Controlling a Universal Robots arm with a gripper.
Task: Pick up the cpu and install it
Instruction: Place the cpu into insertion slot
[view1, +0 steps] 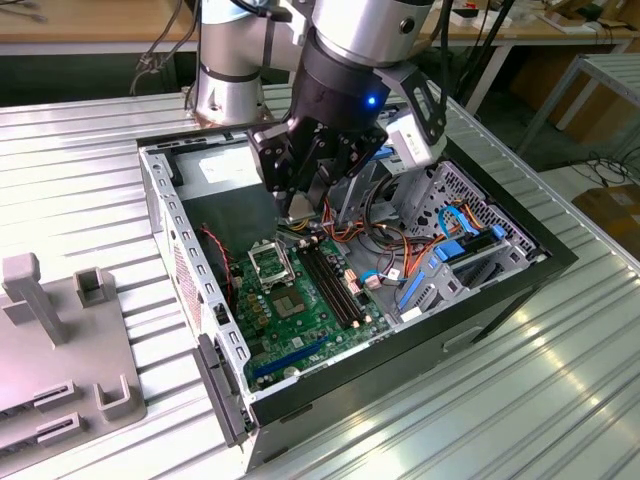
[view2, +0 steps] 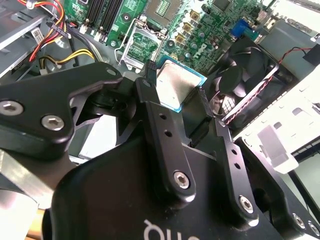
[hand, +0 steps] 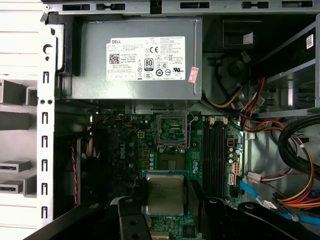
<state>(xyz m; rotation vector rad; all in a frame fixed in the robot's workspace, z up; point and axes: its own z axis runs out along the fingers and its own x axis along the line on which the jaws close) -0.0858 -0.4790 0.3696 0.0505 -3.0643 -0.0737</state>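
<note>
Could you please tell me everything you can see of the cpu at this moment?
The cpu is a small, thin, flat square chip with a dull silvery-grey metal face and a greenish edge. The gripper clamps it by two opposite edges between its black fingers. It sits roughly level above the green motherboard inside the open computer case. It is apart from the empty socket, and as far as both wrist views show, only the fingers touch it.
</note>
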